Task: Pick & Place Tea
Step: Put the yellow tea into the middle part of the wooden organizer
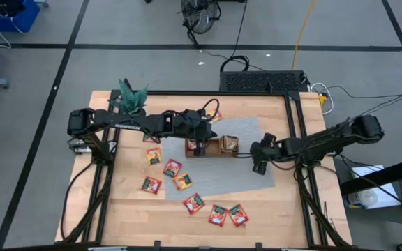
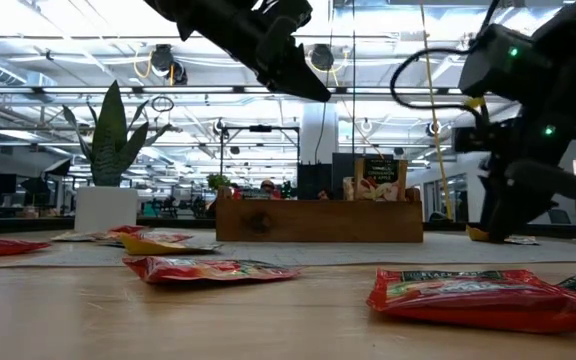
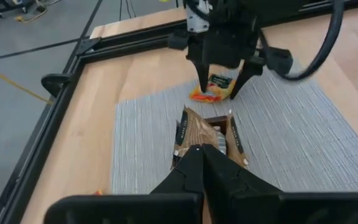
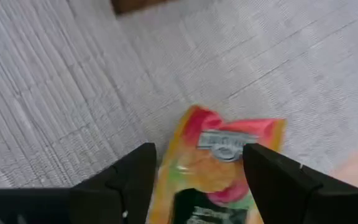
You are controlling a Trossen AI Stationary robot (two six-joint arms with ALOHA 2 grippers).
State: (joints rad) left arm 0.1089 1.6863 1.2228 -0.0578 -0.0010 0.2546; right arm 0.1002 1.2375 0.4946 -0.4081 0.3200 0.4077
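- Wooden worktop [image 1: 128, 209] fills the high view's centre, a grey mat [image 1: 246, 136] spread across its middle.
- Foreground, lower frame: red tea sachets [image 1: 217, 215] scattered on bare wood.
- Centre: wooden tray [image 1: 218, 146] on the mat, holding upright sachets.
- Left end effector [image 1: 199, 145], above the tray's left part, fingers pressed together, nothing visibly held.
- Right end effector [image 4: 194, 180], right of the tray, fingers spread, straddling an orange-yellow sachet [image 4: 219, 158] lying flat on the mat; contact cannot be told.
- Upper left: potted plant [image 1: 132, 96] at the worktop's far edge.
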